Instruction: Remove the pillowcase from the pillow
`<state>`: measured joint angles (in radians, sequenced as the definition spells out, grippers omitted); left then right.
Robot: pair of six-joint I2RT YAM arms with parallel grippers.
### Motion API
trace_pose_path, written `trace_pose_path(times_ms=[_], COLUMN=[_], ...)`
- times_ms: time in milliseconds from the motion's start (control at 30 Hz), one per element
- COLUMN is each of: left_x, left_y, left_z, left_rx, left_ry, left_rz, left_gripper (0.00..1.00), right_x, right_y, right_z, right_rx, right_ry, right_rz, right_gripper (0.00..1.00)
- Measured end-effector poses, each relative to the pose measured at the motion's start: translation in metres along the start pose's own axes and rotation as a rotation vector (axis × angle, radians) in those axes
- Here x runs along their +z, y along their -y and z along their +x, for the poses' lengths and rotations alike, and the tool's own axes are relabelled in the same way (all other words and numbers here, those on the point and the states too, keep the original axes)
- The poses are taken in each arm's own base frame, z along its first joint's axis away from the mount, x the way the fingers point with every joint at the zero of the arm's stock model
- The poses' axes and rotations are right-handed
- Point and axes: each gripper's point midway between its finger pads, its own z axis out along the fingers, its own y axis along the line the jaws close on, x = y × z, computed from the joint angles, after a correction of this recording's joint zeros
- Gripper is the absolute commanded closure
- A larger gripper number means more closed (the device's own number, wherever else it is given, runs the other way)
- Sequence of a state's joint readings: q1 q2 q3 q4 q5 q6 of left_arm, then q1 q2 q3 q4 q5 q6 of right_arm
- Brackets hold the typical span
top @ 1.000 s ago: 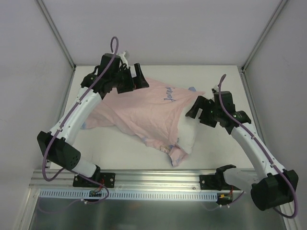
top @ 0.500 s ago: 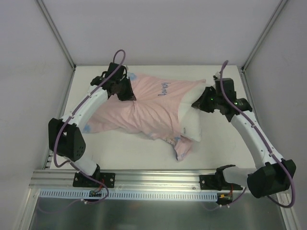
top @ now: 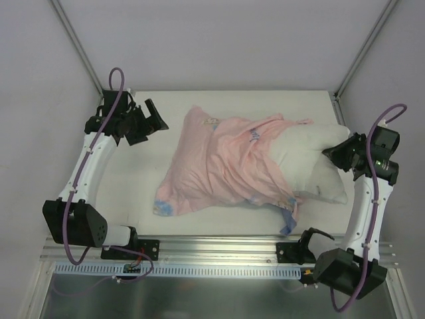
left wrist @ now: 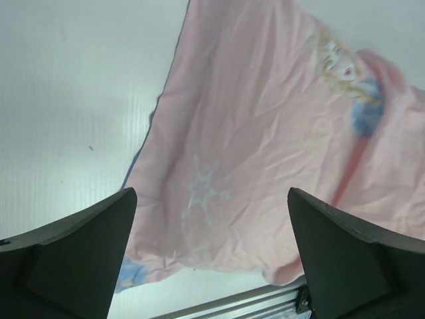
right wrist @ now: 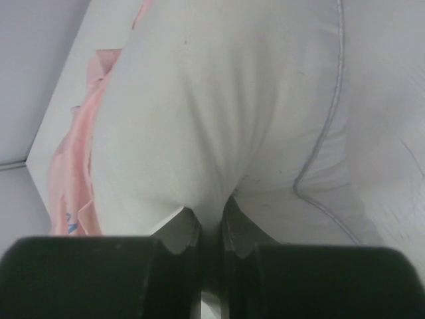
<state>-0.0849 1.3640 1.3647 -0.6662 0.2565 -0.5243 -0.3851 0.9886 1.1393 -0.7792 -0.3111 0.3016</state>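
Note:
The pillowcase lies pink side up across the middle of the table, crumpled, still covering the left part of the pillow. Its pink cloth with a blonde princess print fills the left wrist view. The white pillow sticks out of it to the right. My right gripper is shut on a pinched fold of the pillow at its right end. My left gripper hangs open above the table's far left, apart from the cloth, nothing between its fingers.
The white table is bounded by grey walls at left, right and back. An aluminium rail runs along the near edge, carrying both arm bases.
The right gripper has closed on the pillow and pulled it right, baring its white end. The left gripper let go of the pillowcase and withdrew to the far left.

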Motion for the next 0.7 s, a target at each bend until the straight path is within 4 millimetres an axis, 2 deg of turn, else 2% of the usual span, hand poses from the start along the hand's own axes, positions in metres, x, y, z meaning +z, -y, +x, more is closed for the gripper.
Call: trace_pose_path(times_ms=[67,100,200,300,367,433,533,633,700], left_x=[0.009,0.018,0.038,0.048,0.048,0.046,0.044,0.049,0.058], left_y=[-0.013,-0.023,-0.051,-0.073,-0.072,-0.062,-0.047,-0.042,-0.041], left_z=[0.01,0.022,0.063,0.114,0.139,0.16,0.18,0.192,0.195], left_rx=[0.007,0.008,0.002,-0.021,0.006,0.066,0.16,0.238,0.269], left_ry=[-0.023,-0.051,-0.146,-0.271,-0.315,-0.336,-0.335,-0.328,-0.326], left_rz=[-0.023,-0.039,-0.078,-0.096,-0.083,-0.045,-0.002,-0.004,-0.005], left_gripper=[0.01,0.01,0.01,0.01,0.01,0.01,0.01,0.03,0.32], right_x=[0.01,0.014,0.023,0.03,0.036,0.045,0.058,0.067,0.07], right_y=[0.011,0.013,0.015,0.015,0.014,0.014,0.012,0.008,0.006], right_z=[0.0,-0.001,-0.002,-0.004,-0.008,-0.013,-0.021,-0.028,-0.032], right_rx=[0.013,0.017,0.019,0.023,0.027,0.029,0.034,0.034,0.037], right_ry=[-0.018,-0.028,-0.045,-0.06,-0.071,-0.077,-0.084,-0.087,-0.09], right_rz=[0.043,0.052,0.056,0.06,0.062,0.062,0.056,0.044,0.039], right_gripper=[0.99,0.99,0.99,0.99,0.99,0.99,0.99,0.99,0.99])
